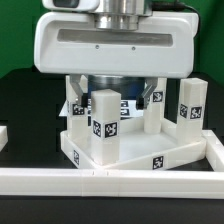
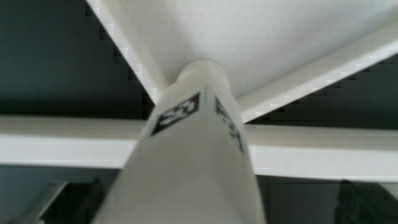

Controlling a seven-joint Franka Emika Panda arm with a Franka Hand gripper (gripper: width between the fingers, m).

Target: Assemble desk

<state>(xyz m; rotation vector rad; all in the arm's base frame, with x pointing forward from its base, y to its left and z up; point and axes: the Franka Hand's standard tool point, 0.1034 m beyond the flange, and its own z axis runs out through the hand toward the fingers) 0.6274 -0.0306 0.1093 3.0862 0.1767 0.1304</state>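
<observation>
Rails (image 1: 150, 183) frame the tabletop (image 1: 140, 152), where an upright leg (image 1: 103, 125) stands in its corner below the pincer (image 1: 112, 88), jaws apart and holding nothing; an off-centre descent could topple that leg.

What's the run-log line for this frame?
stage: desk assembly | gripper: open, holding nothing | tabletop: on table against border rail | front leg: upright

A white block leg (image 2: 183, 160) bearing a black-and-white tag (image 2: 176, 112) rises close to the camera, before white tabletop (image 2: 249, 40) walls and a dark table (image 2: 63, 75).
</observation>
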